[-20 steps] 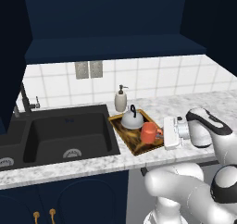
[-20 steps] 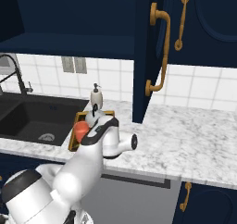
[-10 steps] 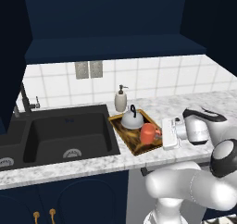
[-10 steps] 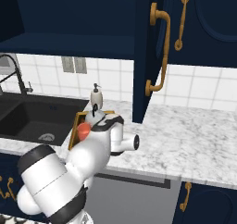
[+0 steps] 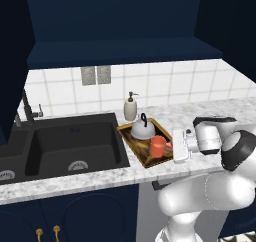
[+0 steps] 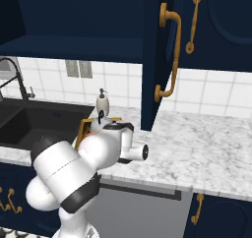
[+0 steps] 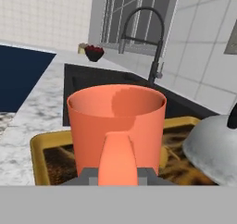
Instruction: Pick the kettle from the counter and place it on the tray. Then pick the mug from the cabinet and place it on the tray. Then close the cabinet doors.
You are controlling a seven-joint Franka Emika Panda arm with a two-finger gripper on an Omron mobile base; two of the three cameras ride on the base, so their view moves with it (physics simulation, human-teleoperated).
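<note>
End effector (image 5: 179, 146): seen at the tray's right edge in the left base view, pointed at the mug; fingertips barely visible in the hand view on either side of the mug's handle; whether clasped on the handle or released cannot be told.
Mug (image 7: 117, 126): orange-red, upright, directly in front of the end effector, handle turned toward it; seated on the tray.
Kettle (image 5: 142, 129): silver-grey dome, black handle; on the tray, just beside the mug, toward the wall.
Tray (image 5: 131, 140): golden-brown rim; on the counter (image 5: 215, 111) between sink (image 5: 65, 146) and arm.
Cabinet door (image 6: 162, 50): navy, brass handle; standing open.
Progress: kettle and mug judged placed; release unconfirmed; doors left to be closed.
</note>
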